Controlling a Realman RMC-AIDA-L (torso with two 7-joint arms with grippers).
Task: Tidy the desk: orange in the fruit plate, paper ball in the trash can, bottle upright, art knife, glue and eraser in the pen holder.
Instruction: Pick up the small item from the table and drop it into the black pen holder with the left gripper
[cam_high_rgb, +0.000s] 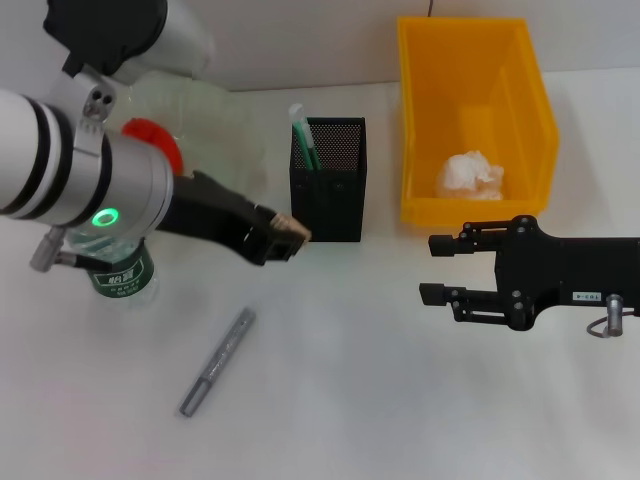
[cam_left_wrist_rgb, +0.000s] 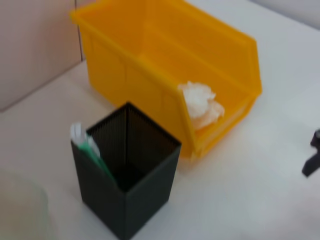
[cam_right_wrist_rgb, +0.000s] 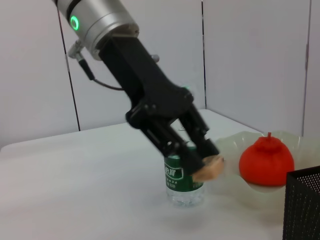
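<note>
Carrying small tan eraser (cam_right_wrist_rgb: 209, 170) pinched in left end effector (cam_high_rgb: 290, 237) toward black mesh pen holder (cam_high_rgb: 329, 180); right end effector (cam_high_rgb: 436, 268) spread, idle; next: drop inside.

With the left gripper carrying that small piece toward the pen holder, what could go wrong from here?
1. The left gripper pinches the eraser only at its fingertips, still short of the pen holder; it may slip or drop outside.
2. The green glue already leans in the holder, so the eraser could catch on it.
3. The art knife lies loose on the table, where a low arm sweep might knock it.
</note>
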